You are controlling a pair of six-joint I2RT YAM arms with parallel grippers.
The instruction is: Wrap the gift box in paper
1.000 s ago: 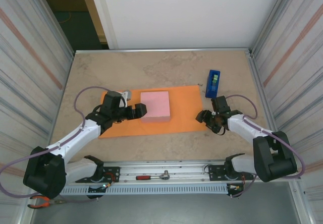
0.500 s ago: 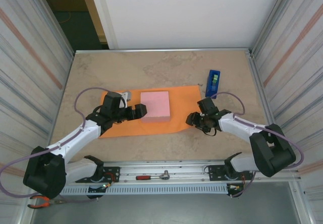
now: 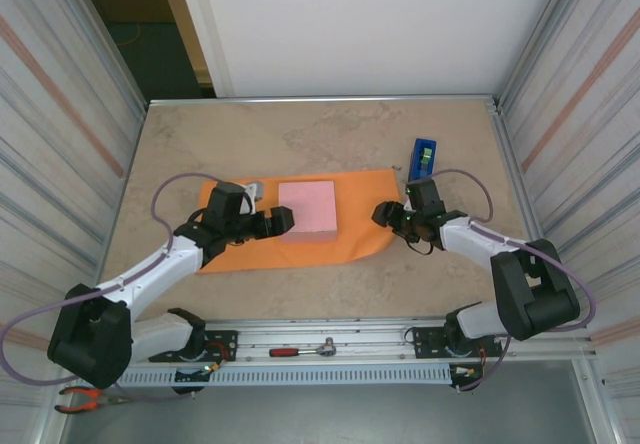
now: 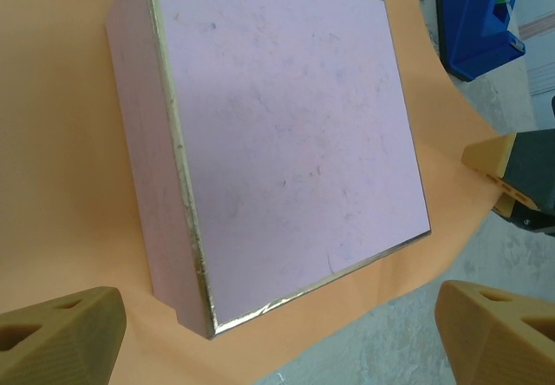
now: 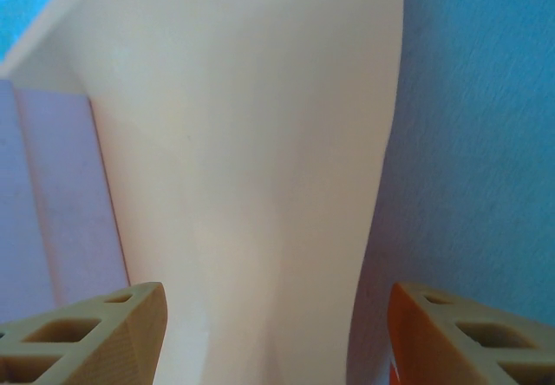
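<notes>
The pale pink gift box (image 3: pixel 307 209) with gold-trimmed edges (image 4: pixel 286 133) lies flat on the orange paper (image 3: pixel 355 226), about at the sheet's middle. My left gripper (image 3: pixel 281 221) hovers at the box's left side, open, with the box's near corner ahead of its tips (image 4: pixel 277 342) and nothing between them. My right gripper (image 3: pixel 386 214) is at the paper's right edge, where the sheet bows upward. In the right wrist view the raised paper (image 5: pixel 251 142) looks pale and stands between the widely parted fingers (image 5: pixel 468 337); the right gripper (image 5: pixel 273 333) is open.
A blue tape dispenser (image 3: pixel 422 164) stands on the table (image 3: pixel 300 134) just beyond the right gripper, also in the left wrist view (image 4: pixel 477 16). Metal walls close in both sides. A ratchet tool (image 3: pixel 300 349) lies on the front rail.
My right gripper moved left onto the paper's right edge, then farther from the front. That edge has curled up and inward. The left arm has barely shifted.
</notes>
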